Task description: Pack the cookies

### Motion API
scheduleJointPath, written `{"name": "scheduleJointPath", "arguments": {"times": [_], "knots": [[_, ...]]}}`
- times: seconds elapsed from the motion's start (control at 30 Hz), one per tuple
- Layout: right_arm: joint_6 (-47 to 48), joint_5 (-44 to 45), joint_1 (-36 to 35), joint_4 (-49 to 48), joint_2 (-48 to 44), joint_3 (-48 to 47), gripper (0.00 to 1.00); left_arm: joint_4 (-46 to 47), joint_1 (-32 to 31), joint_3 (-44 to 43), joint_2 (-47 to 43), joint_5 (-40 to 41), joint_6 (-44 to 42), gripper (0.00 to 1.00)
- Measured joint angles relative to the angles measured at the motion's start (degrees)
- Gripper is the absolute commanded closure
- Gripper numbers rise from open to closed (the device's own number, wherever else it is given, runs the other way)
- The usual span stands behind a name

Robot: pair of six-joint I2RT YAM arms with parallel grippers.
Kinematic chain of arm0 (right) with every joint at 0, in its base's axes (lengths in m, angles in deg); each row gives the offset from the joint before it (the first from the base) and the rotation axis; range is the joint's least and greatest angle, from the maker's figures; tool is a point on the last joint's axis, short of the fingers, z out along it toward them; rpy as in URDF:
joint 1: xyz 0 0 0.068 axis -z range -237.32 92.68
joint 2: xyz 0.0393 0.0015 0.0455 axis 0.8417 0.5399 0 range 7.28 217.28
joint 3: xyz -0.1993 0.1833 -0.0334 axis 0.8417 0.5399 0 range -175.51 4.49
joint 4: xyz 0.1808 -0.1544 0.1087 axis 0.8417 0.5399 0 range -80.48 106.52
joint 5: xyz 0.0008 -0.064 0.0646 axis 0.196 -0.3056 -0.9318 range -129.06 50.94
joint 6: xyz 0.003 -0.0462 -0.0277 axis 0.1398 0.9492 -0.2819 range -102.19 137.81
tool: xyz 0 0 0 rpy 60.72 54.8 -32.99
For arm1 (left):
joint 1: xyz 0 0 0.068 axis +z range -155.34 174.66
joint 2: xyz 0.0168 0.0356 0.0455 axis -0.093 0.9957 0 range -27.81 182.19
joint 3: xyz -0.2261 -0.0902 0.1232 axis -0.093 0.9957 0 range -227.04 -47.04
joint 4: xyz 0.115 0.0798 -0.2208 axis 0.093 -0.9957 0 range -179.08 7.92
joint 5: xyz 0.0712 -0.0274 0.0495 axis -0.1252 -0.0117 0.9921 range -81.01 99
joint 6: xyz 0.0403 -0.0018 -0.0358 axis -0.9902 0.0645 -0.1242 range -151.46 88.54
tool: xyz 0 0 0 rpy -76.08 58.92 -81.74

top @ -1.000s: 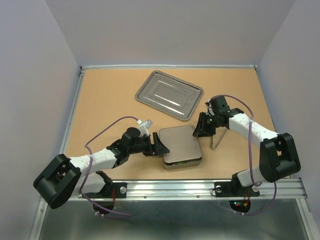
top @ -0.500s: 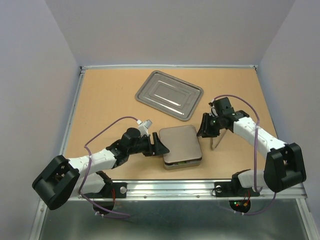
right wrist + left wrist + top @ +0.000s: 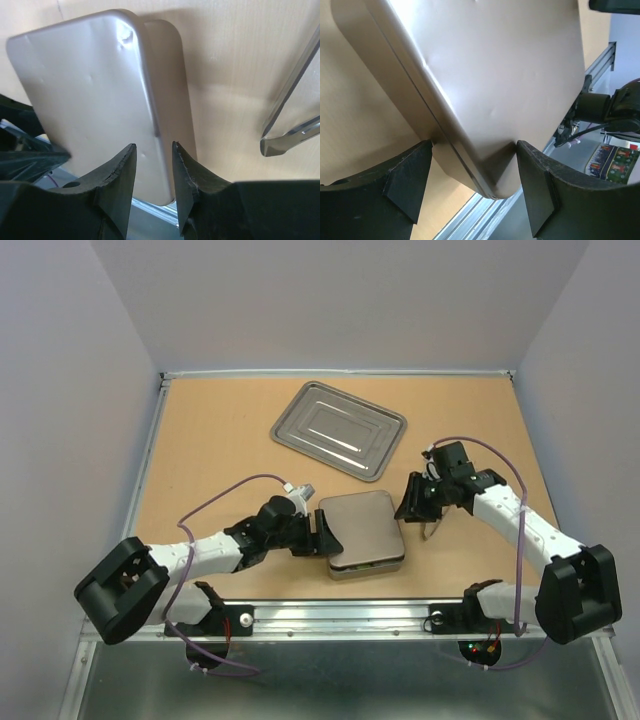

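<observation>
Lidded tin [image 3: 362,528] taken as landmark; no cookies plain in any view; we judge them packed inside under its lid; a coloured fleck [image 3: 363,565] at the tin's near rim is too small to name. Left gripper [image 3: 473,150] at the tin's near-left corner, jaws wide apart and astride that corner, tips close against its two sides, not visibly clamped. Right gripper [image 3: 153,147] at the tin's right edge, jaws a narrow slit apart with the lid's rim in line with the slit; whether they pinch it we cannot tell. The tin thus lies between the two grippers, each about equally near; from above it reads nearly square, so we record no long axis. Tongs [image 3: 432,525] just right of the tin; steel tray [image 3: 338,430] behind it, apart. Judgement: seating the lid is the step in hand.
</observation>
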Motion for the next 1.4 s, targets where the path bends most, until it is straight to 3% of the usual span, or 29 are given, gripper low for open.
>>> {"name": "scheduleJointPath", "arguments": {"times": [0.47, 0.7, 0.93, 1.4], "knots": [[-2.2, -0.6, 0.0, 0.0, -4.1, 4.1, 0.58, -3.9, -11.0, -4.4, 2.8, 7.7, 2.6, 0.22], [-3.7, -0.9, -1.4, 3.8, -11.2, 4.2, 0.57, -5.2, -16.6, -5.5, 3.1, 12.8, 5.2, 0.23], [-5.2, -1.0, -1.5, 5.8, -12.2, 6.0, 0.57, -8.2, -22.1, -9.8, 6.9, 16.3, 7.4, 0.23], [-8.4, -1.6, -1.5, 8.9, -16.3, 11.5, 0.60, -11.6, -26.0, -13.8, 10.4, 20.6, 12.2, 0.23]]}}
